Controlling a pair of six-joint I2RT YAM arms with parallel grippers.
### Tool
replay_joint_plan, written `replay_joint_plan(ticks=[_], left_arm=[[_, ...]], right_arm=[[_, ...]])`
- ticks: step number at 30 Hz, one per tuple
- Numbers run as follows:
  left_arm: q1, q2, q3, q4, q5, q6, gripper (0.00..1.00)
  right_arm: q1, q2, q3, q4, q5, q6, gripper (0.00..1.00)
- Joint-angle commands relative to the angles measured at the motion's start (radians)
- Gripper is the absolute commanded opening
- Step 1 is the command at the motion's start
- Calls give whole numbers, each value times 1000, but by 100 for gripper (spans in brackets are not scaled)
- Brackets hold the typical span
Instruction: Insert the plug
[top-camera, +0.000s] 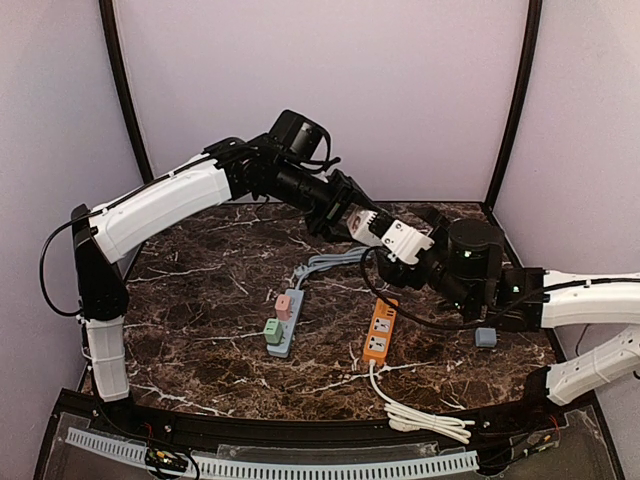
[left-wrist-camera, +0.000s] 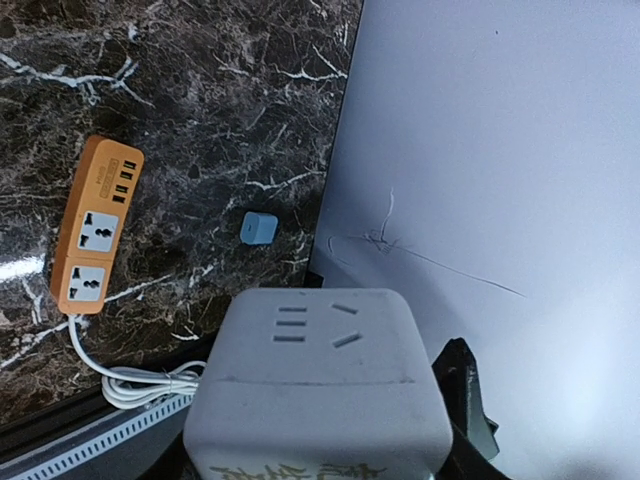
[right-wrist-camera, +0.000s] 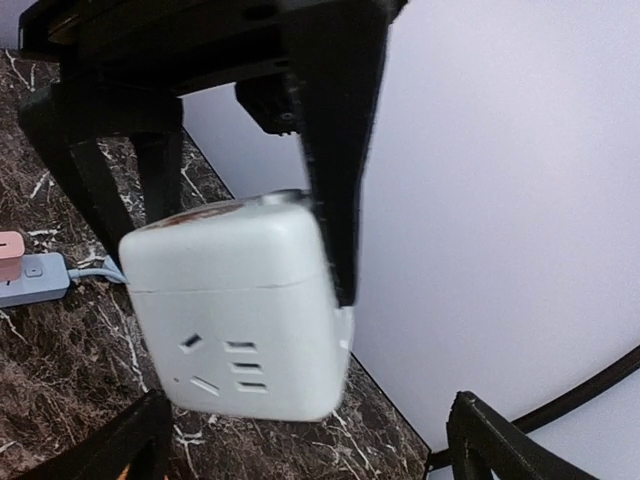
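The left arm reaches over from its side to the middle of the dark marble tabletop (top-camera: 200, 290), and the left fingers (left-wrist-camera: 465, 395) are clamped on a white socket cube (top-camera: 390, 235), holding it up off the surface towards the back. The left wrist view shows the cube's slotted face turned up at the camera, with orange lettering on the side nearest the wrist. The right arm comes in from the other side to meet it. The right fingers (right-wrist-camera: 495, 440) are spread wide with nothing between them, just short of the cube, whose socket face is turned towards that wrist camera. From there 1 black left finger runs down the cube's side. The small blue plug (top-camera: 485, 337) lies alone on the tabletop close beside the right arm, to the right of an orange power strip (top-camera: 379, 330), with nothing touching it. The orange strip lies near the middle, 2 sockets showing on its face, and its white cord (top-camera: 425, 418) is bundled at the near edge. Left of it lies a grey power strip (top-camera: 285, 325) with a pink plug (top-camera: 284, 306) and a green plug (top-camera: 272, 331) seated in it.
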Motion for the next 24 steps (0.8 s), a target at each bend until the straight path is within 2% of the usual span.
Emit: replay_joint_plan(ticks=[1,5,8,14,20,24], left_arm=[[7,-39,-5,-92,-57,82,15],[8,-42,-2,-121,-85,136,11],[7,-43,1,-154,-109,173,5],[4,-34,33,-228,-161,269,2],[-12,-18,71,-278,-200,343,1],[-32,4,118,-284,-208,395,1]], right_arm=[[5,-72,12,-141,74,170,99],[6,-112,53,-306,76,317,99],[6,-132,99,-421,85,447,99],[5,-115,205,-676,100,702,99],[-12,-72,309,-842,94,846,99],[-73,-55,354,-911,8,914,99]])
